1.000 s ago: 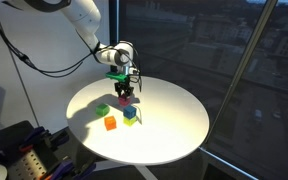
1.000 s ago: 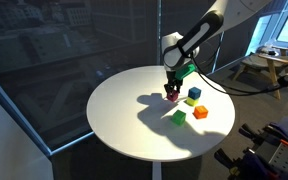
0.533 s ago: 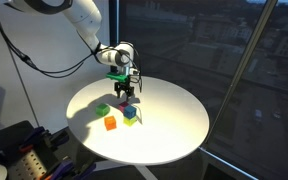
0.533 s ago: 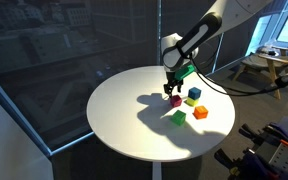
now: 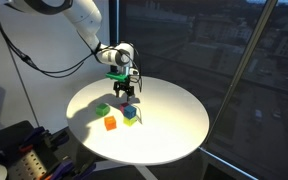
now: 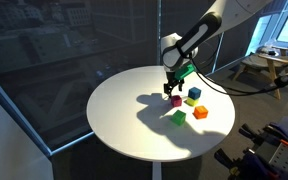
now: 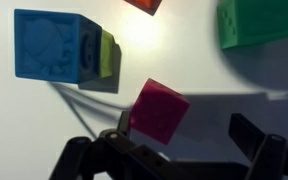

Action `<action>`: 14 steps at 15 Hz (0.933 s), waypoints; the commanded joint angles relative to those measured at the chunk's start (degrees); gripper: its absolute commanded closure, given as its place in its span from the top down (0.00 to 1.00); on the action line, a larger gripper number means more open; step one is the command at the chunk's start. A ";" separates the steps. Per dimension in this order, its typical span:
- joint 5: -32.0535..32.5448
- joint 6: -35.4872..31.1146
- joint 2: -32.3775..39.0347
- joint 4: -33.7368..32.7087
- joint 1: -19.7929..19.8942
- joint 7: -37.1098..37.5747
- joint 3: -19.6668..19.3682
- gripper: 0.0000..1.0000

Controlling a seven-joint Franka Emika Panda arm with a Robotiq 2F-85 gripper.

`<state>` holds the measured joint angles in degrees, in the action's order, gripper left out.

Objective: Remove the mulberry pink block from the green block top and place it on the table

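Since the pink block (image 7: 159,108) lies on the table (image 7: 184,50) apart from the green block (image 7: 256,22), placing looks done, so the wide-open, empty gripper (image 7: 179,138) need only lift clear.

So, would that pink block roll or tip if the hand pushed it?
Probably neither: the pink block is a squat cube with flat faces, so it should slide on the smooth white table. It looks rigid, its edges straight. Likely light, being small.

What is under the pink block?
Only the white table shows below the pink block; the green block sits apart, nothing on it. The spot right beneath the pink block is covered by it.
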<state>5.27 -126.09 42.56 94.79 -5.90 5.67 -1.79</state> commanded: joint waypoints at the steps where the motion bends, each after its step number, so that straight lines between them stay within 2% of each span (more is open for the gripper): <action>1: -0.26 3.60 -0.89 -1.33 -0.16 1.11 0.34 1.00; 6: -0.83 4.72 -3.83 -0.05 0.07 0.25 1.26 1.00; 14: -2.23 1.90 -11.20 5.15 0.27 -0.28 3.04 1.00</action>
<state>4.25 -123.32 35.67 95.86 -6.16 5.64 0.42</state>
